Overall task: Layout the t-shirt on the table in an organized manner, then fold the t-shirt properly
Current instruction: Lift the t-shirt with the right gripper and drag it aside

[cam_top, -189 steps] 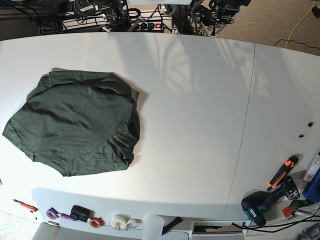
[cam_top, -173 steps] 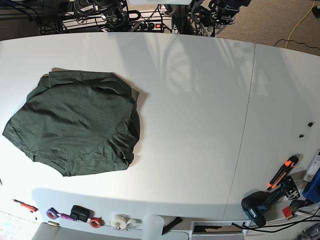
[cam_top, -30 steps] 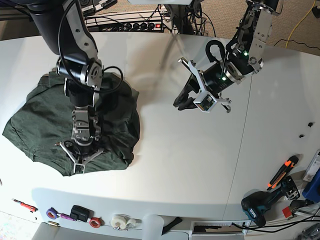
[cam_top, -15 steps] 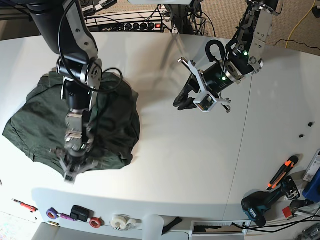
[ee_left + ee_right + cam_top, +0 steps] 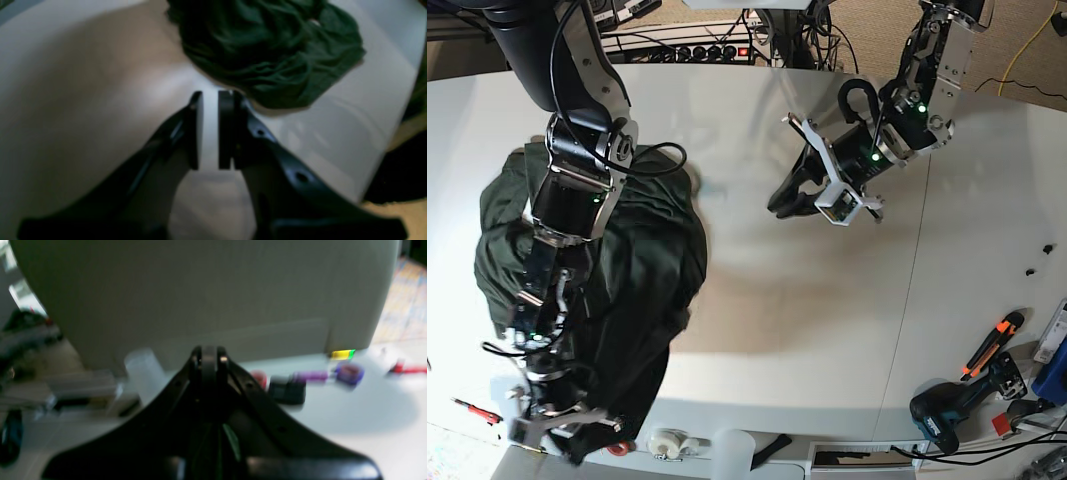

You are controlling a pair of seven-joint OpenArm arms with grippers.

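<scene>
Right gripper [image 5: 562, 428] sits at the near edge of the table [image 5: 807, 300], jaws pressed fully together; in the base view dark green cloth hangs against it, so it appears pinched on the hem of the t-shirt [image 5: 642, 270], though the wrist view is too blurred to show fabric between the pads. T-shirt lies bunched on the table's left portion, a long fold drawn from the heap toward the near edge, reaching the gripper. Left gripper [image 5: 785, 197] hovers over the table's middle, just right of the t-shirt heap, jaws parted by a narrow gap, nothing between them; its fingers [image 5: 226, 130] are dark and flat, with white tabletop visible in the slot. Along the near edge by the right gripper: rolls of tape [image 5: 667, 441]. A drill [image 5: 942, 415] lies at the near right corner.
</scene>
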